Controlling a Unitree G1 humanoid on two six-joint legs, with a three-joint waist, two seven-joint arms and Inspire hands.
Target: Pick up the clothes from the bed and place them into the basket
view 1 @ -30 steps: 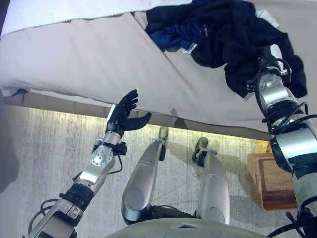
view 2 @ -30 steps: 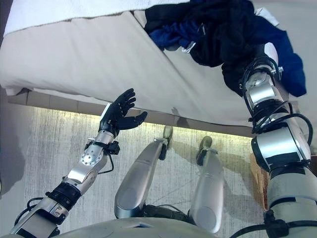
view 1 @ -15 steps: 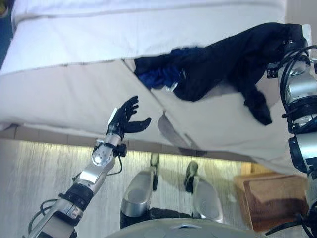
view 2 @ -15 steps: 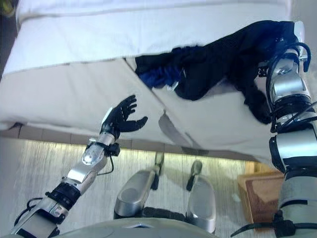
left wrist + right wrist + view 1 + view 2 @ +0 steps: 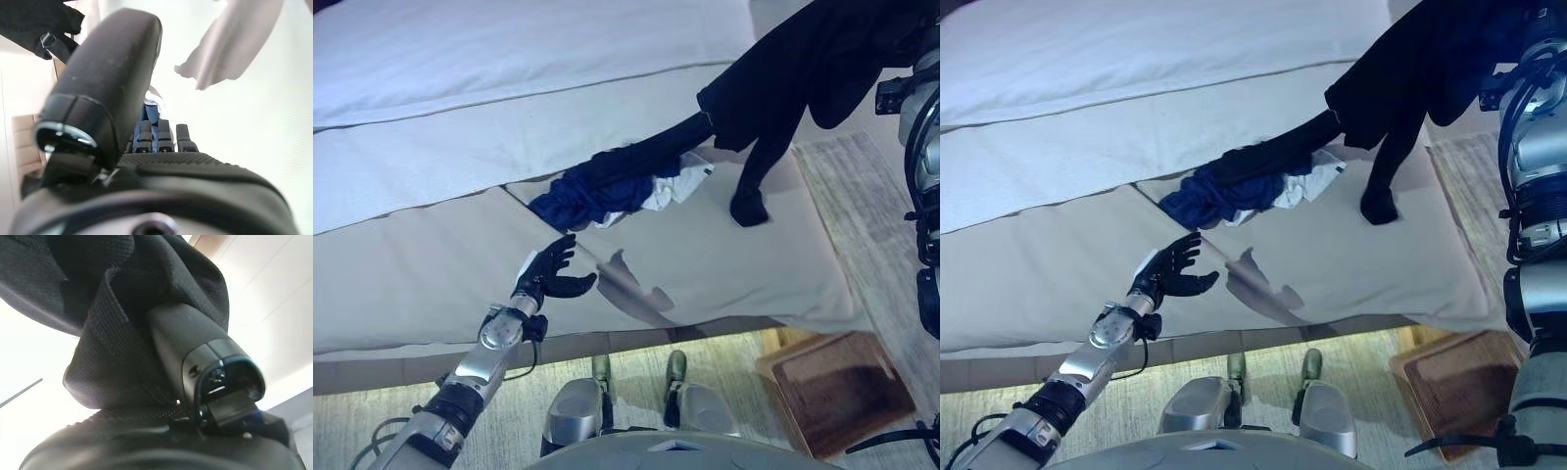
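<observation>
Nearest of all, on the floor below the near edge of the wide bed with its pale beige cover [image 5: 440, 284], stands the brown wooden basket [image 5: 837, 390], at the bed's right-hand corner and well apart from any cloth; nothing lies in it as far as can be seen, so I judge that no garment has been delivered yet. Just above the bed's near edge hangs the robot's left hand [image 5: 551, 274], dark, fingers spread and relaxed, thumb standing out, holding nothing and clear of the cover. A little farther onto the bed, beyond that hand, lies the crumpled royal-blue garment with a white patch [image 5: 607, 191], bunched in a heap. From the heap, the long black garment [image 5: 773, 88] rises out past the bed's right edge; its long axis runs slantwise from the blue heap up to the right hand [image 5: 195, 347], one limp end dangling down to touch the cover. The right hand sits high out beyond that edge, its thumb pressed into folds of the black cloth, which wraps round it; it pinches that cloth. The lift is under way; carrying the black piece to the basket is left, and the blue heap also waits.
</observation>
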